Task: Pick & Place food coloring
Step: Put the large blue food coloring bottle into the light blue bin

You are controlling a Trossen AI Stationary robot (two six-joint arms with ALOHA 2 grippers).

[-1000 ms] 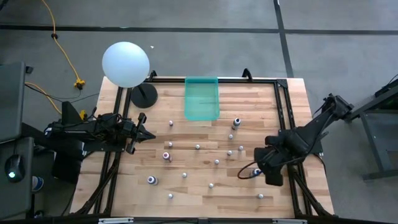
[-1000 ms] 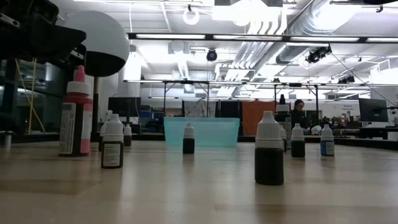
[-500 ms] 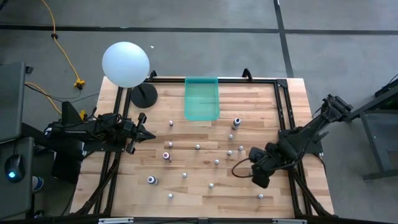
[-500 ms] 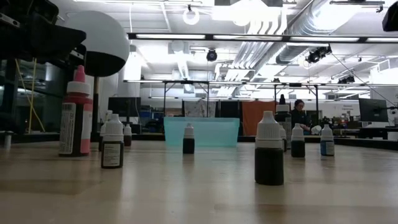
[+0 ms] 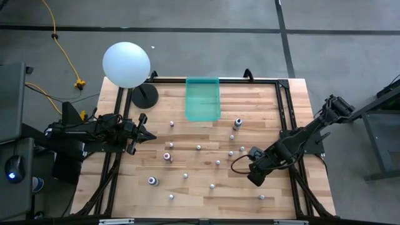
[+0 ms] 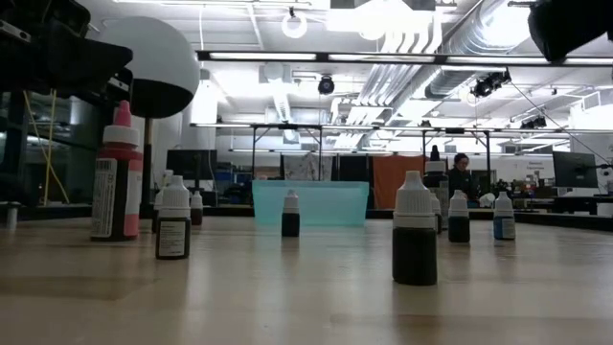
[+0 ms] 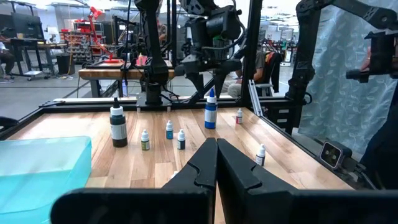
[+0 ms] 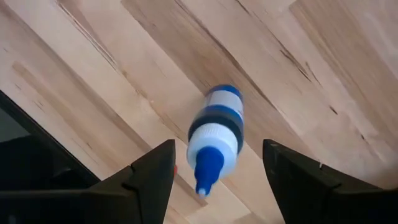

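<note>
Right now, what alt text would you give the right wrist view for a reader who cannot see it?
Looking straight down, the open right gripper hangs above an upright blue-capped food coloring bottle that stands between its two dark fingers, untouched. Light wooden table planks fill most of the rest of the picture.

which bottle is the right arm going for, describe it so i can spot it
Start at the teal bin at the table's far edge, then go toward the right arm. Its open end effector hangs right above a blue bottle. Unlike the tiny white-capped bottles around it, this one is larger, with a blue pointed cap.
</note>
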